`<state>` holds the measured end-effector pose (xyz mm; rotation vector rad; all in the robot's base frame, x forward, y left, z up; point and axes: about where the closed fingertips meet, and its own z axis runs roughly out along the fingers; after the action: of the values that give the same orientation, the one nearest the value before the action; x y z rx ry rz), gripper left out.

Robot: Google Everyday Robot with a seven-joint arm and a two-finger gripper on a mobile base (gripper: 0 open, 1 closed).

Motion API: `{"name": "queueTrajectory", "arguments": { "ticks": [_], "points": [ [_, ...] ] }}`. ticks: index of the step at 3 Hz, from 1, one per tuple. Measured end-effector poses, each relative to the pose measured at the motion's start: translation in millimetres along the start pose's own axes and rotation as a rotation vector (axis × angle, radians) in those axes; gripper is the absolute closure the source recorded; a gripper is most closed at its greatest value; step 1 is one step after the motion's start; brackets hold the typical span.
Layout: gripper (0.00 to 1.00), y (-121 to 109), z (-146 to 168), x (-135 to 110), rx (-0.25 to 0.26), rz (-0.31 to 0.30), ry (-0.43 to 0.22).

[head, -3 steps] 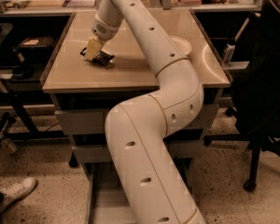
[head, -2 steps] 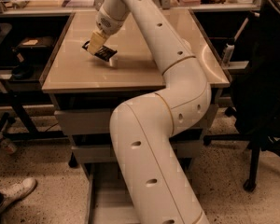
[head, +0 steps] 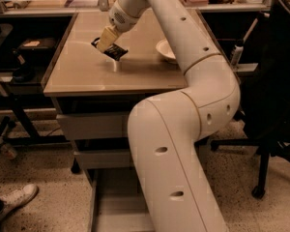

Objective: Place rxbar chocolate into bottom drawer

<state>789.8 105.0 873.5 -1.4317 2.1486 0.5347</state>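
Since the earlier frame, the white two-finger gripper [head: 110,43] has drifted a little rightward over the tabletop and seems slightly higher. The arm's big elbow has swung out to the right with it.

Nearest the camera, at the foot of the cabinet, the deep grey metal bottom drawer [head: 115,199] stands pulled out. Its bare floor shows to the left of the arm's lower link, so the drawer is ready to receive. Above it, the two shallower grey drawer fronts [head: 94,125] look pushed in.

Further back lies the tan rectangular table top [head: 82,79]. Over its left half, the jaws are closed on the small, flat, black-wrapped rxbar chocolate [head: 118,52], which appears to hang just clear of the surface. A pale spot lies directly under it, and whether that is a reflection cannot be told. The pick therefore looks done. What is left is the greater part: carrying the rxbar chocolate forward past the table's near edge, lowering it beside the cabinet front, and letting go over the drawer.

Its long axis runs roughly across the table, from far-left to near-right. The right end dips a little and the flat face is tilted rather than level. The jaws grip it near the middle, with black wrapper showing on both sides of the fingers.

Beyond and to the right, the round white bowl [head: 164,50] sits apart from it, half hidden by the arm.
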Motion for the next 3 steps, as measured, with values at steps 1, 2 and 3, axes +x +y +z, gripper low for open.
{"name": "queueTrajectory", "arguments": {
  "ticks": [1, 2, 3],
  "points": [
    [1.00, 6, 15, 7, -0.027, 0.011, 0.025],
    [1.00, 6, 15, 7, -0.027, 0.011, 0.025],
    [1.00, 17, 1, 12, -0.032, 0.050, 0.044]
  ]
}}
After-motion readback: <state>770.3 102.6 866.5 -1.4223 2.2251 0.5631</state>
